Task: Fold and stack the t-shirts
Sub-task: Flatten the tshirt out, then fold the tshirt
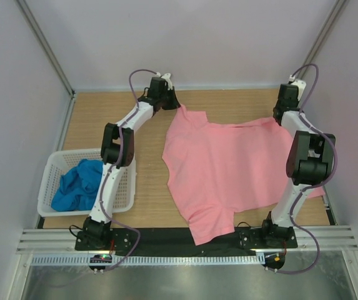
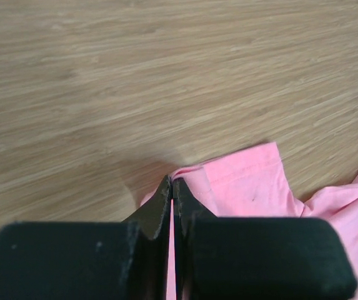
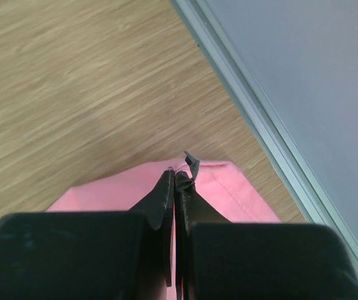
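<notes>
The salmon pink t-shirt (image 1: 228,169) lies spread over the wooden table, its near end hanging past the front edge. My left gripper (image 1: 174,103) is shut on its far left corner; in the left wrist view my gripper (image 2: 172,182) pinches the pink cloth (image 2: 247,181). My right gripper (image 1: 278,115) is shut on the far right corner; in the right wrist view my gripper (image 3: 176,175) pinches the pink hem (image 3: 228,187). The bright blue t-shirt (image 1: 79,185) lies crumpled in the basket.
A white perforated basket (image 1: 54,164) stands at the left near edge of the table. Grey walls close in the back and both sides. A metal rail (image 3: 253,106) runs along the right wall close to my right gripper.
</notes>
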